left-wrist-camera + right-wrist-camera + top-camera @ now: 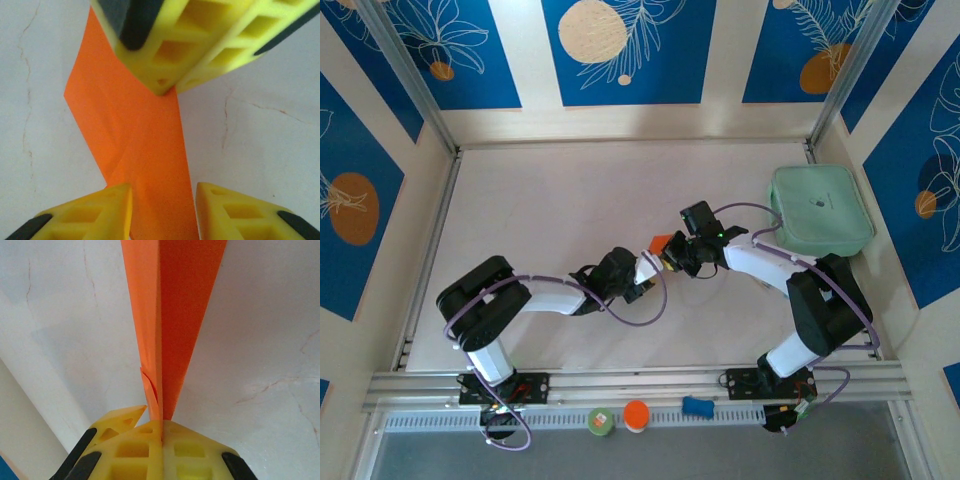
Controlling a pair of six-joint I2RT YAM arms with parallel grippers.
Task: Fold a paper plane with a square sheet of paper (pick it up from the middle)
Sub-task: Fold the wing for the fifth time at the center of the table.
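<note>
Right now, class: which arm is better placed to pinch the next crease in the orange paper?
Probably left. The right gripper is clamped shut on the orange paper, anchoring it; the left gripper straddles its other end, jaws apart.

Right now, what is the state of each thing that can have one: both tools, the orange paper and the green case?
orange paper: folded along creases, not yet a finished plane.
right tool: shut on one end of the orange paper.
left tool: open, straddling the orange paper.
mint-green case: closed, lying flat on the table.
</note>
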